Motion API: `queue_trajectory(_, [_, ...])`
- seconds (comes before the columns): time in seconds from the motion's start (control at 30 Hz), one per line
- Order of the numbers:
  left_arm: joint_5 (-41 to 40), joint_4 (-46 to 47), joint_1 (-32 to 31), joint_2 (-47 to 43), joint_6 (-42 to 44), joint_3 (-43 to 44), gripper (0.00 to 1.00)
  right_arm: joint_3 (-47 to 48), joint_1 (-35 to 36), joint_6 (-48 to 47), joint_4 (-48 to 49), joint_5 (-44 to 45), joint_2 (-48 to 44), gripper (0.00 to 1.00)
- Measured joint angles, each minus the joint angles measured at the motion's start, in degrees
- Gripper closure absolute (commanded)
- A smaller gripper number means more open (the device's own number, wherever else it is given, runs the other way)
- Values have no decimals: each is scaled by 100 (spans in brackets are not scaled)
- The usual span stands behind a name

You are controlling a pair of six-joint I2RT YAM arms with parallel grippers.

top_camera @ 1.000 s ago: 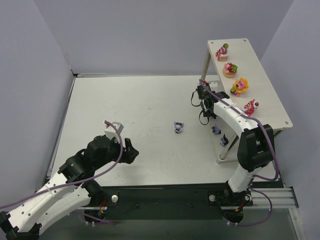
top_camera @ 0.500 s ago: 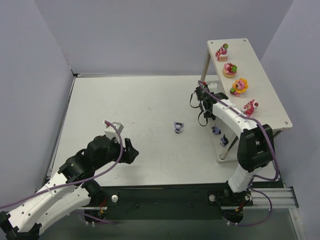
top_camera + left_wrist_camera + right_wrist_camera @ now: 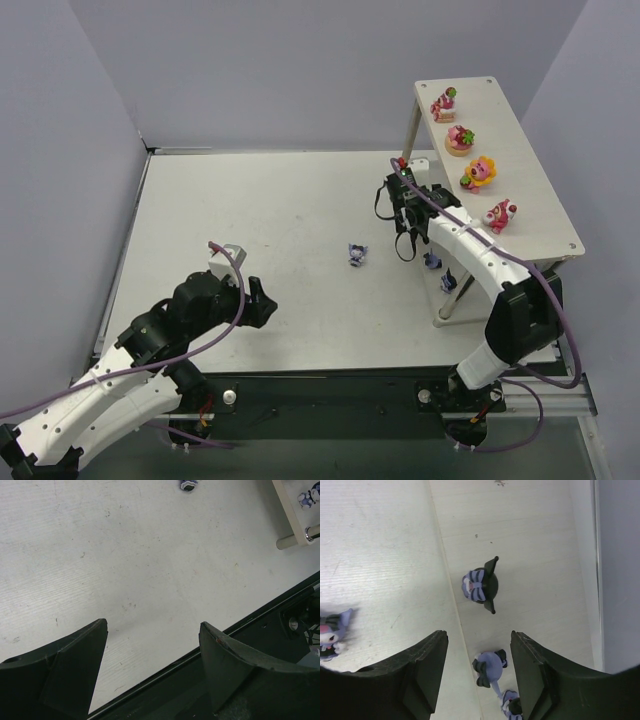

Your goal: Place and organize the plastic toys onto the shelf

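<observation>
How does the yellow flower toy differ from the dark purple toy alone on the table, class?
The flower toy is bright yellow and pink; the purple toy is dark with white bits. The flower toy stands atop the shelf; the purple toy is on the table. Both are tiny figurines.

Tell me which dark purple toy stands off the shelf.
The lone purple toy on the tabletop; the other three sit on the shelf's lower board.

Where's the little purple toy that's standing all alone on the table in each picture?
Top external: the purple toy is near the middle, left of the shelf.
Left wrist: the purple toy is at the top edge, partly cut off.
Right wrist: the purple toy is at the left edge.
Shared landmark: the shelf, always on the toy's right.
</observation>
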Motion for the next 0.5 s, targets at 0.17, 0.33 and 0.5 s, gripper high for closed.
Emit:
queue_trajectory(0.17, [-2, 0, 0, -17, -4, 0, 16, -90, 450, -278, 35, -238, -160, 37])
queue_trajectory(0.33, [-9, 0, 0, -42, -13, -4, 16, -105, 1150, -505, 249, -940, -164, 36])
queue_trajectory(0.5, [-61, -4, 0, -114, -24, -11, 15, -105, 1252, -435, 649, -1543, 129, 37])
